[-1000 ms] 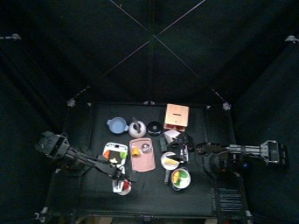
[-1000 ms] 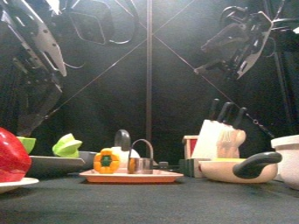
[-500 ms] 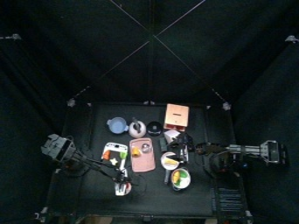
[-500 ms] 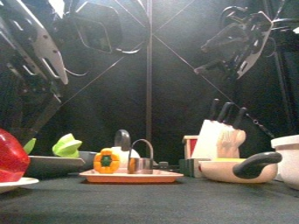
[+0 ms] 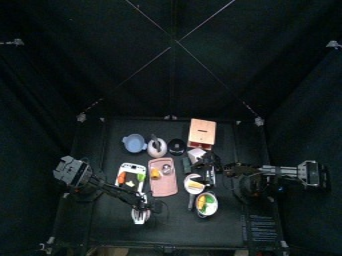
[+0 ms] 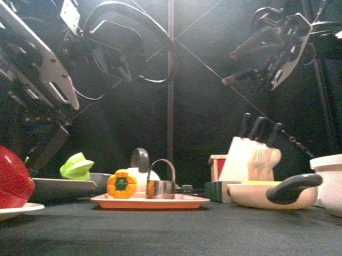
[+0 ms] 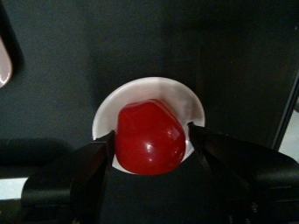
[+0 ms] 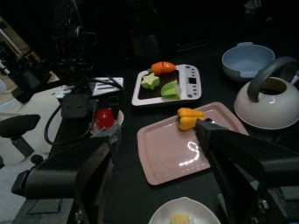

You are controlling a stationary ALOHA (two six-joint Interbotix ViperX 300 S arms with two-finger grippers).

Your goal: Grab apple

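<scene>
The apple [image 7: 149, 140] is red and smooth and lies on a small round white dish [image 7: 177, 93]. In the left wrist view my left gripper [image 7: 152, 140] is open above it, one jaw on each side of the apple. In the top view the left gripper [image 5: 135, 206] hangs over the dish at the table's front left. In the front view the apple [image 6: 11, 180] sits at the far left edge on its dish [image 6: 16, 210]. It also shows in the right wrist view [image 8: 105, 116]. My right gripper [image 8: 156, 138] is open and empty, raised at the right [image 5: 230, 172].
A pink tray [image 8: 193, 149] with a small orange bit [image 8: 188, 117] lies mid-table. A white tray with green pieces [image 8: 170, 84] stands left of it; a kettle [image 8: 274, 98] and a blue bowl [image 8: 246, 59] stand behind it. A knife block [image 6: 249, 156] and a handled bowl [image 6: 273, 192] stand right.
My left gripper has come down lower over the apple's dish. The right arm and the apple have not moved.
</scene>
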